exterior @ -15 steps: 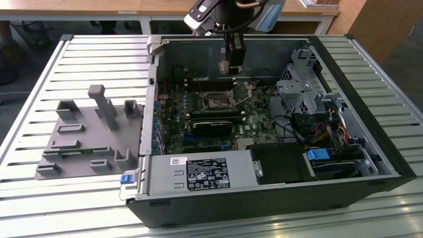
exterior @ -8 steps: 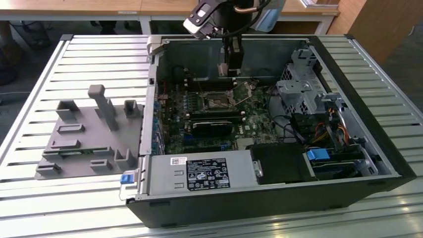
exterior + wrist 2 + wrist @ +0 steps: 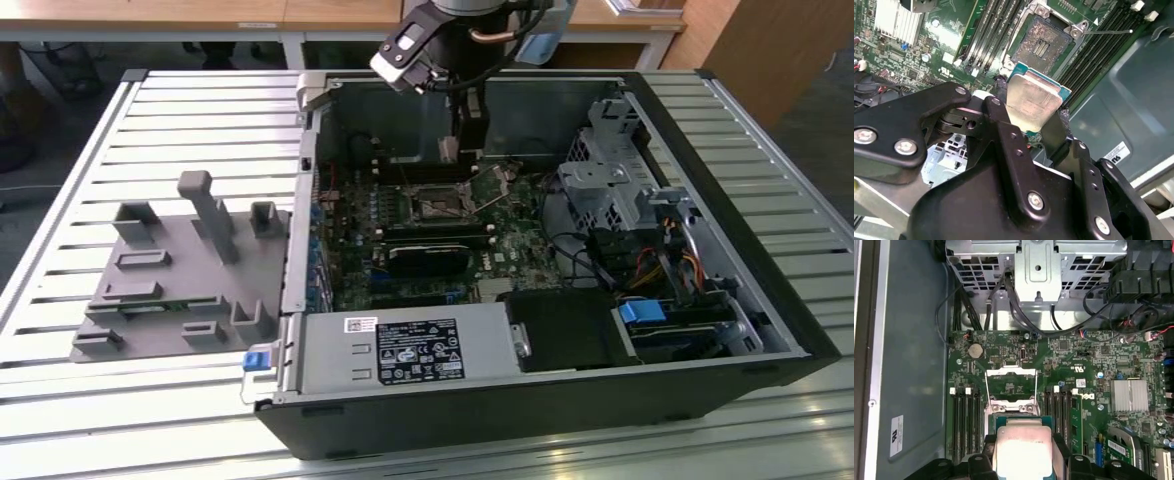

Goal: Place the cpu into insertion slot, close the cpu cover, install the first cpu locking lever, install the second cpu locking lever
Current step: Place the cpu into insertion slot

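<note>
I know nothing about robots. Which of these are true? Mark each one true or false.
1. The gripper grips the cpu between its fingers. True.
2. The cpu already sits in the insertion slot. False: the slot lies bare, and the chip is held clear of it.
3. The cpu cover is closed over the slot. False: in the first wrist view it is swung back, with green board showing through its window.
4. A grey fixture lies on the slatted table outside the computer case, at the exterior view's left. True.
</note>
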You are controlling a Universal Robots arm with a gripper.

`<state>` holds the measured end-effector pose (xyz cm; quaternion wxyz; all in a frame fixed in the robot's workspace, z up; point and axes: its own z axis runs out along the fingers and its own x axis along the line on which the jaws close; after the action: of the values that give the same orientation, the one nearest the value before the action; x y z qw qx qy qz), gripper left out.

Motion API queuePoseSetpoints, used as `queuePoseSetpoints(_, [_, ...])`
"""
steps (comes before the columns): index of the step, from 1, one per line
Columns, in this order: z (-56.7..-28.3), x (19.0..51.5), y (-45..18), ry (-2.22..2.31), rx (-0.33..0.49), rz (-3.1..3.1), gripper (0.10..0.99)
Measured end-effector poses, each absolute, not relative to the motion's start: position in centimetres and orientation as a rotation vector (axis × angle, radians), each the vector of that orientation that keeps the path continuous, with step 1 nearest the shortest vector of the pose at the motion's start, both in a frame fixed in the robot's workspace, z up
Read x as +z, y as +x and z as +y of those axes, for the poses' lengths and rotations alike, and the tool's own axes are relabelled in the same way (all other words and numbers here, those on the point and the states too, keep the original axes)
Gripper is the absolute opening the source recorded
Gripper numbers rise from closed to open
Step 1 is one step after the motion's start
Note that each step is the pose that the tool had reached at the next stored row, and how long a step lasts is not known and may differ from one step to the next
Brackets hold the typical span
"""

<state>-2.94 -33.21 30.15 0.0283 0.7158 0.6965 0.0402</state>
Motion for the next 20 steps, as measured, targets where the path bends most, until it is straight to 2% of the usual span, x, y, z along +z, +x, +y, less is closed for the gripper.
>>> queuePoseSetpoints(20, [-32.9,27.8,-3.7,2.187,0.127,2.172,0.525])
